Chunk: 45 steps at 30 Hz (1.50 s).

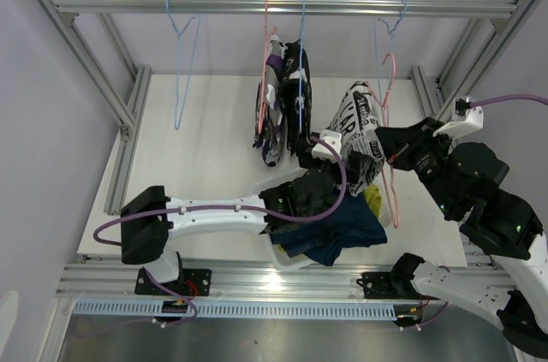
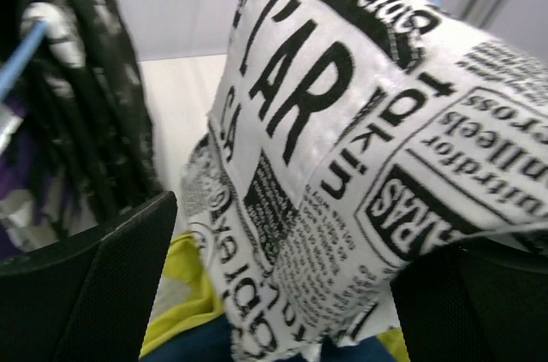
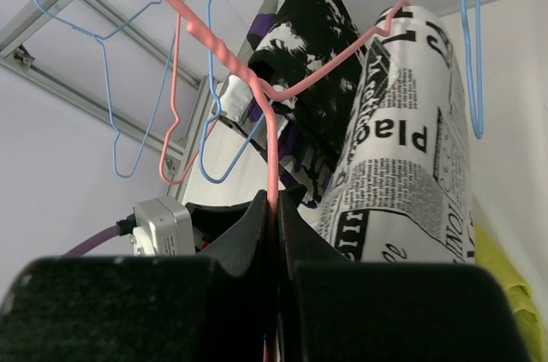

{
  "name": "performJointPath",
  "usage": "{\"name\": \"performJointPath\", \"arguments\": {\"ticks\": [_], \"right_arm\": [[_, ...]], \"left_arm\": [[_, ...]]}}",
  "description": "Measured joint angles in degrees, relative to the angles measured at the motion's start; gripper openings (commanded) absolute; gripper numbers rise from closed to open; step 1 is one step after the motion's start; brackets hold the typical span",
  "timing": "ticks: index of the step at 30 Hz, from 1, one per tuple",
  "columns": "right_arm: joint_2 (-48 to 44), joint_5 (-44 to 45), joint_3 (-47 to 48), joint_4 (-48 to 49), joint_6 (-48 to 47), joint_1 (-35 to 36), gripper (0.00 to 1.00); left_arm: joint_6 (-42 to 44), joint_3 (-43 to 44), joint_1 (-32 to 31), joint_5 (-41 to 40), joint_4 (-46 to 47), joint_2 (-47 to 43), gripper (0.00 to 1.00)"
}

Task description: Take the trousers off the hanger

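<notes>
**Newsprint trousers flanked by two arms at the rail**

Finds the newsprint trousers (image 1: 358, 135) bunched on a pink hanger (image 1: 392, 114), up off the desk (image 1: 205, 157) at centre right. Puts the right gripper (image 3: 274, 223) on that hanger, jaws pressed together on its thin wire just beside the fabric. Brings the left gripper (image 2: 312, 225) in from the other side, jaws wide apart, one finger (image 2: 94, 285) on each side of the trousers' lower end and not closed on it. Leaves navy trousers (image 1: 338, 229) crumpled in the white bin below, with yellow trousers (image 1: 374, 201) touching them at the right. Keeps splatter-print trousers (image 1: 297, 92) on a blue hanger (image 1: 301, 45) at the middle of the rail (image 1: 282, 5), and purple patterned trousers (image 1: 271, 122) just beside them on a second pink hanger (image 1: 266, 37). Shows a bare blue hanger (image 1: 181, 62) well apart at far left, and another blue hanger (image 1: 387, 28) on the rail above the newsprint pair.
</notes>
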Motion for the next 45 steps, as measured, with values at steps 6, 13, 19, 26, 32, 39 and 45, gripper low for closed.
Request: {"name": "performJointPath", "arguments": {"ticks": [6,13,19,26,32,39,45], "right_arm": [[0.02,-0.11,-0.66,0.04,0.00,0.00,0.00],[0.02,-0.24,-0.85,0.02,0.00,0.00,0.00],[-0.02,-0.46,-0.85,0.02,0.07,0.00,0.00],[-0.63,-0.68,-1.49,-0.02,0.42,0.00,0.00],[-1.53,-0.87,-2.23,0.02,0.50,0.00,0.00],[-2.27,-1.68,-2.93,0.04,0.94,0.00,0.00],[-3.52,-1.46,-4.33,0.68,1.75,-0.07,0.00]], "left_arm": [[0.22,4.17,-2.05,0.76,1.03,2.99,0.89],[0.76,6.43,-3.48,1.88,3.37,4.76,0.74],[1.11,9.18,-3.82,2.47,3.63,7.98,0.73],[1.53,9.62,-3.82,2.14,3.61,10.16,0.59],[3.72,10.27,-3.82,0.68,4.39,11.04,0.52],[5.88,11.30,-3.82,-0.20,5.66,12.22,0.53],[6.05,12.61,-3.78,-0.46,5.86,13.46,0.49]]}}
